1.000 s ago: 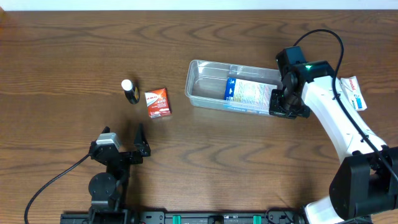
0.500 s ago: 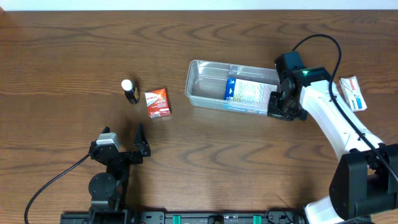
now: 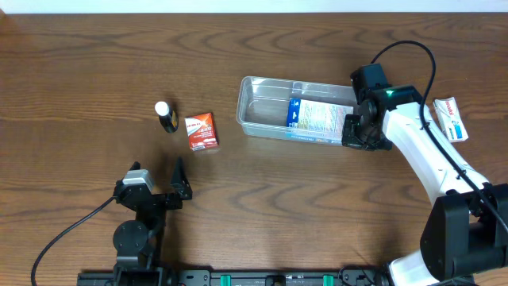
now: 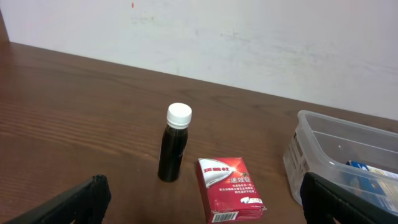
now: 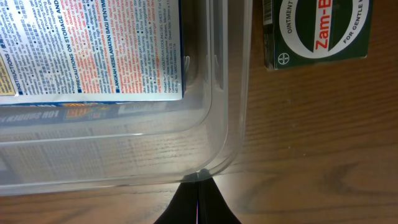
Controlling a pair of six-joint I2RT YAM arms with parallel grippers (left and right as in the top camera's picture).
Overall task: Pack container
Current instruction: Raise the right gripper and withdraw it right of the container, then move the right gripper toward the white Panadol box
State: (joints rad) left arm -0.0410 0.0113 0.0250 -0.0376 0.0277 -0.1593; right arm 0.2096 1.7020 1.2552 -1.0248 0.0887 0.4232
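A: Bg?
B: Dark brown wood-grain surface (image 3: 71,56), fills nearly all of overhead view.
A: Behind it?
B: Plain off-white wall (image 4: 261,43) along far edge, few faint marks. Light's even, soft sheen on the wood.

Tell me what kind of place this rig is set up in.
Likely a lab or office test bench: a wood-grain table against a plain white wall, with a few staged items, a clear container, dark bottle and red carton.
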